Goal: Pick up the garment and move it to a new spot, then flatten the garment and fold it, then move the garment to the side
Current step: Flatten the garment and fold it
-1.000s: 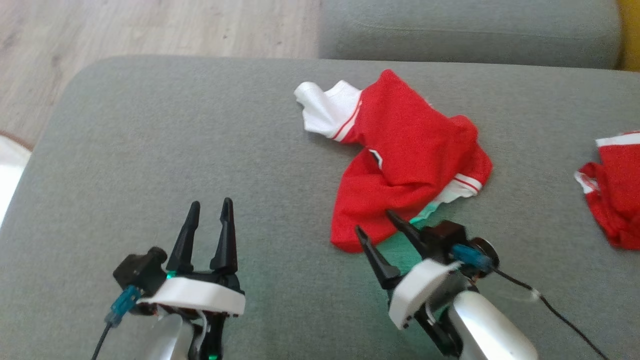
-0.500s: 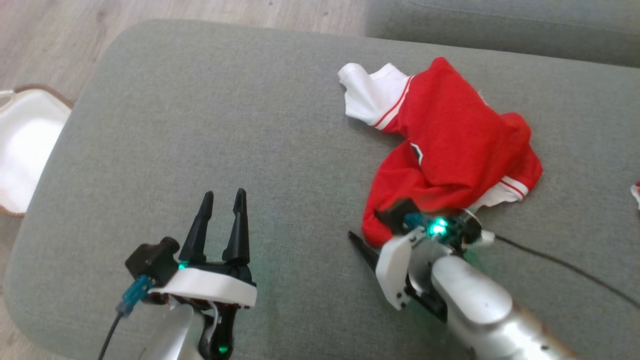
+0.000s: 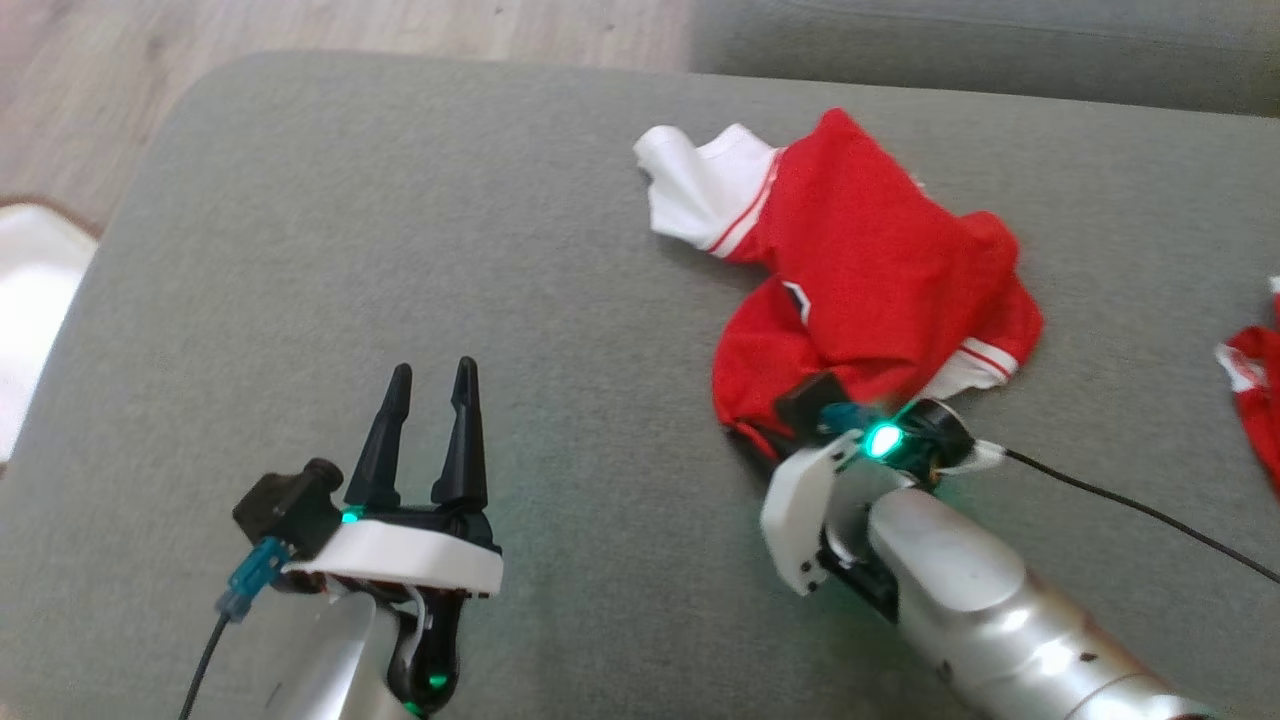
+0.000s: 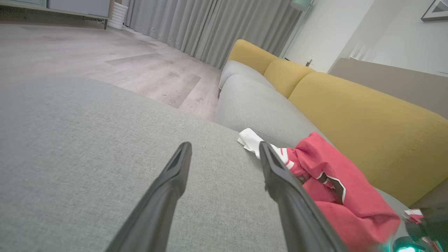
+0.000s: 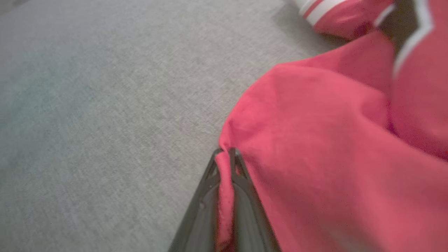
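Red-and-white jersey (image 3: 870, 270) lies crumpled on the grey sofa cushion (image 3: 380, 230). Our right gripper (image 5: 225, 152) pinches its near hem tight; our left gripper (image 3: 433, 365) hangs spread and empty. We judge that lifting, relocating, flattening and folding all remain.

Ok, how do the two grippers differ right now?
The left gripper is open, fingers spread over the grey cushion; the right gripper is shut, pinching an edge of the red garment. The left gripper holds nothing and sits apart from the red garment; the right gripper touches it. Both have long dark fingers.
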